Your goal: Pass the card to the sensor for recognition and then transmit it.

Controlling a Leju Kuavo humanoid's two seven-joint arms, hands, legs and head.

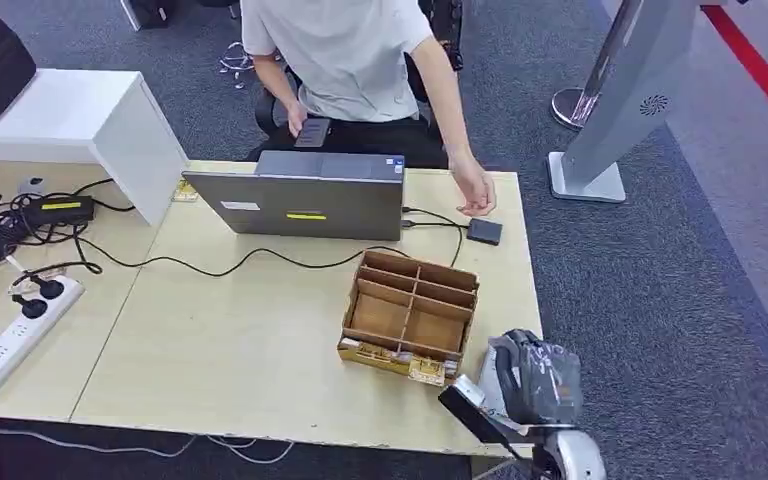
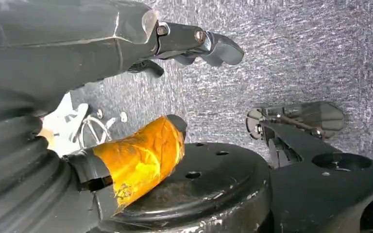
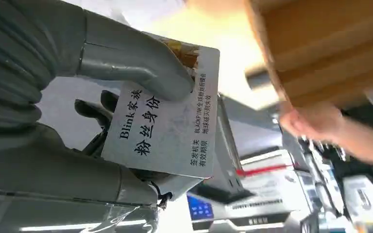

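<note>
A white card point(image 3: 167, 128) is pinched under the thumb of the right hand point(image 1: 530, 385) just beside the wooden organizer point(image 1: 410, 315) on the worktop point(image 1: 250, 340). Beyond it, the dark sensor point(image 1: 484, 231) is near a person's hand point(image 1: 475, 192). The left hand point(image 2: 194, 46) hangs over the floor, fingers curled, nothing held.

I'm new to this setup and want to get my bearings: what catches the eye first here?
The right hand holds a pale printed card, its thumb pressed on the face. On the light wooden table stands a brown divided box beside the robot's right hand, with a grey laptop behind. A person's hand hovers by the small dark sensor.
</note>
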